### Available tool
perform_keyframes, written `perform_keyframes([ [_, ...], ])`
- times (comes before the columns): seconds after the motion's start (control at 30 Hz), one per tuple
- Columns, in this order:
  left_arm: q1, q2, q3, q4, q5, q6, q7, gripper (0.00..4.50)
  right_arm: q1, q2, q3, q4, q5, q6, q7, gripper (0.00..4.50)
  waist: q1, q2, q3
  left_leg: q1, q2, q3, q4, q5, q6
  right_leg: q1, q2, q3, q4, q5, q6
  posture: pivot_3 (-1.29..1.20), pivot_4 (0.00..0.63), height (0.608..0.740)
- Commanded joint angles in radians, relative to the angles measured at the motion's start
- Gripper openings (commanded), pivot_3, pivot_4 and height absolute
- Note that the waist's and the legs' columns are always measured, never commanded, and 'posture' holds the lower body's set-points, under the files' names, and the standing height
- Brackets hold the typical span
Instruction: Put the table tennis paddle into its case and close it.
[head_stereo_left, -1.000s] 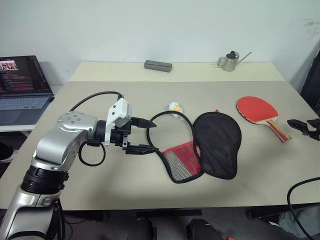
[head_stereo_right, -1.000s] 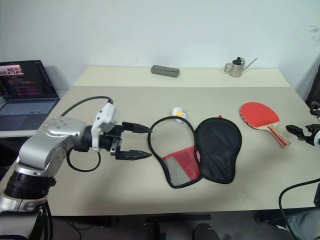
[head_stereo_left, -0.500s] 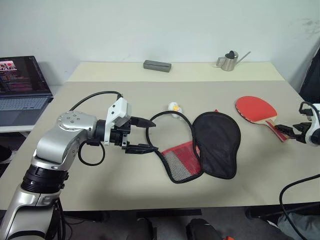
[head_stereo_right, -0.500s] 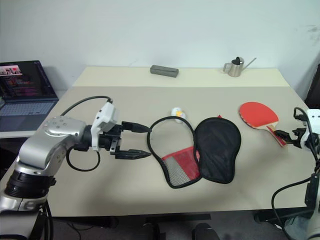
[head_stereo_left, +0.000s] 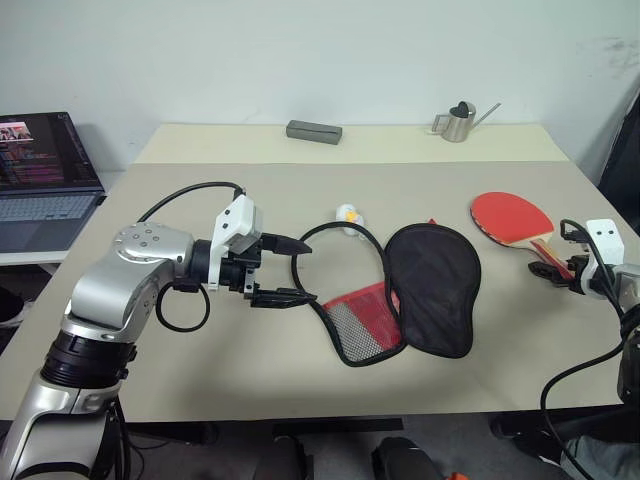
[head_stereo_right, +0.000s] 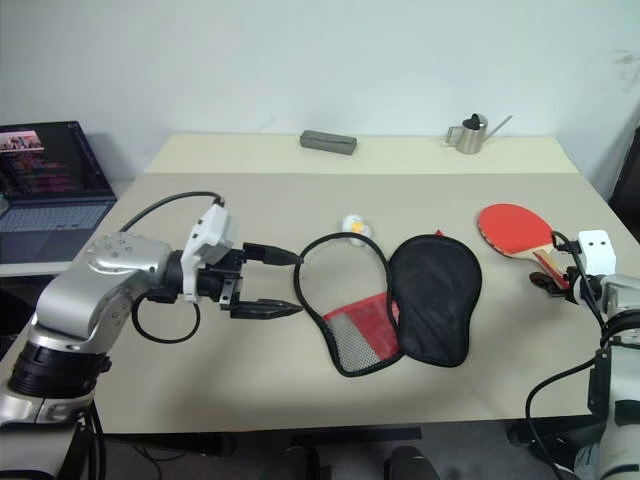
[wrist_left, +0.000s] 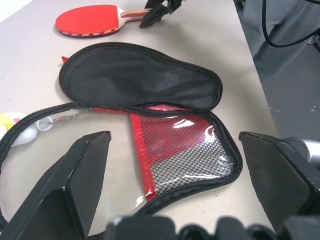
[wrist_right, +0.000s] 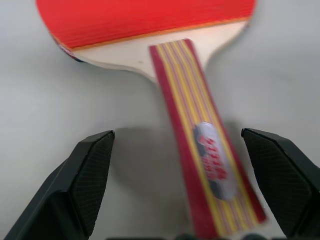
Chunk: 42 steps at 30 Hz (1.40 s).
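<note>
1. Paddle case (head_stereo_left: 410, 290) lies unzipped near the middle of the tabletop (head_stereo_left: 200, 380), a little toward the front edge: its black lid is folded over to the right, while the red panel with the black mesh pocket (wrist_left: 192, 160) faces up on the left, and the zipper edge loops out toward the back.
2. Off the tabletop's left edge, an open laptop (head_stereo_left: 45, 175) sits on a lower surface.
3. Left gripper (head_stereo_left: 287, 270) hovers over the tabletop just left of the case, pointing at it, with its two black fingers spread wide and nothing between them.
4. A small white ball charm (head_stereo_left: 349, 214) rests just behind the case's zipper loop.
5. Near the back edge lie a grey rectangular block (head_stereo_left: 314, 131), left of centre, and a small metal watering can (head_stereo_left: 458, 122) further right.
6. Table tennis paddle (head_stereo_left: 512, 218) lies flat near the right edge, red rubber face up, its striped wooden handle (wrist_right: 202, 150) pointing toward the front right corner.
7. Right gripper (head_stereo_left: 548, 270) sits at the handle's end, fingers wide apart on either side of it and not closed on it.
</note>
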Motion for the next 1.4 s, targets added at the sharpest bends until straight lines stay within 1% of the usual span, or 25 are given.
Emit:
perform_keyframes([
  [0.03,-0.014,0.004,0.028,-0.025,-0.013,-0.005,0.003,4.5,-0.019,0.006,-0.006,-0.004,-0.005,-0.04,-0.026,4.46,0.0,0.0,0.0,0.0,0.0,0.0,0.0,0.0,0.0,0.0,0.0,0.0,0.0,0.0,0.0,0.0,0.15,0.74],
  [0.17,-0.02,0.001,0.024,-0.021,-0.012,-0.007,0.0,4.5,-0.018,0.015,-0.003,-0.002,-0.007,-0.044,-0.039,4.46,-0.002,0.0,0.0,0.0,0.0,0.0,0.0,0.0,0.0,0.0,0.0,0.0,0.0,0.0,0.0,0.0,0.15,0.74],
  [0.2,-0.022,0.001,0.024,-0.021,-0.012,-0.007,-0.001,4.5,-0.018,0.016,-0.003,-0.002,-0.007,-0.042,-0.035,4.08,-0.002,0.0,0.0,0.0,0.0,0.0,0.0,0.0,0.0,0.0,0.0,0.0,0.0,0.0,0.0,0.0,0.15,0.74],
  [0.27,-0.023,0.0,0.023,-0.021,-0.011,-0.007,-0.001,4.5,-0.018,0.015,0.0,-0.003,-0.007,-0.036,-0.018,3.61,-0.002,0.0,0.0,0.0,0.0,0.0,0.0,0.0,0.0,0.0,0.0,0.0,0.0,0.0,0.0,0.0,0.15,0.74],
  [0.43,-0.02,0.002,0.025,-0.024,-0.012,-0.008,-0.001,4.5,-0.018,0.007,0.005,-0.01,-0.003,-0.003,0.056,1.82,-0.006,0.0,0.0,0.0,0.001,0.0,0.0,0.0,0.0,0.0,0.001,0.0,0.0,0.0,0.0,0.0,0.15,0.74],
  [0.5,-0.02,0.002,0.025,-0.024,-0.012,-0.008,-0.001,4.5,-0.017,0.006,0.006,-0.012,-0.005,-0.002,0.056,1.24,-0.007,0.0,0.0,0.0,0.002,0.0,0.0,0.0,0.0,0.0,0.002,0.0,0.0,0.0,0.0,0.0,0.15,0.74],
  [0.67,-0.025,-0.003,0.02,-0.018,-0.008,-0.012,-0.001,4.5,-0.019,0.021,0.012,-0.013,-0.015,-0.018,0.023,1.24,-0.007,0.0,0.0,0.0,0.002,0.0,0.0,0.0,0.0,0.0,0.002,0.0,0.0,0.0,0.0,0.0,0.15,0.74],
  [0.87,-0.027,-0.008,0.017,-0.017,-0.006,-0.013,-0.001,4.5,-0.024,0.064,0.009,-0.01,-0.024,-0.03,-0.038,1.24,-0.013,-0.001,-0.001,0.001,0.002,0.0,0.001,0.0,0.0,0.001,0.002,0.001,0.0,0.001,0.0,0.0,0.15,0.74],
  [0.93,-0.027,-0.008,0.017,-0.016,-0.005,-0.014,-0.002,4.5,-0.027,0.076,0.007,-0.008,-0.031,-0.033,-0.062,1.95,-0.018,-0.001,0.0,0.001,0.002,-0.001,0.002,0.001,-0.001,0.001,0.002,0.001,0.0,0.003,0.001,0.0,0.15,0.74],
  [0.97,-0.028,-0.007,0.018,-0.015,-0.004,-0.014,-0.003,4.5,-0.028,0.081,0.011,-0.006,-0.038,-0.037,-0.077,2.14,-0.019,-0.001,0.0,0.001,0.002,-0.001,0.002,0.002,-0.002,0.001,0.002,0.001,0.0,0.003,0.001,0.0,0.15,0.74],
  [1.03,-0.028,-0.006,0.019,-0.015,-0.003,-0.014,-0.003,4.5,-0.03,0.089,0.015,-0.003,-0.046,-0.043,-0.103,2.75,-0.023,-0.001,0.0,0.001,0.002,-0.002,0.002,0.002,-0.002,0.001,0.002,0.001,0.0,0.004,0.001,0.0,0.15,0.74],
  [1.17,-0.028,-0.005,0.022,-0.019,-0.006,-0.01,-0.001,4.5,-0.039,0.102,0.007,0.002,-0.046,-0.045,-0.136,2.75,-0.032,-0.001,0.0,0.001,0.002,-0.004,0.002,0.002,-0.002,0.001,0.003,0.002,0.0,0.004,0.001,0.0,0.15,0.74],
  [1.4,-0.03,-0.015,0.027,-0.019,-0.006,-0.014,0.013,4.5,-0.043,0.126,-0.012,0.006,-0.03,-0.046,-0.162,2.75,-0.032,-0.001,0.0,0.001,0.002,-0.004,0.002,0.002,-0.002,0.001,0.003,0.002,0.0,0.004,0.002,0.0,0.15,0.74],
])
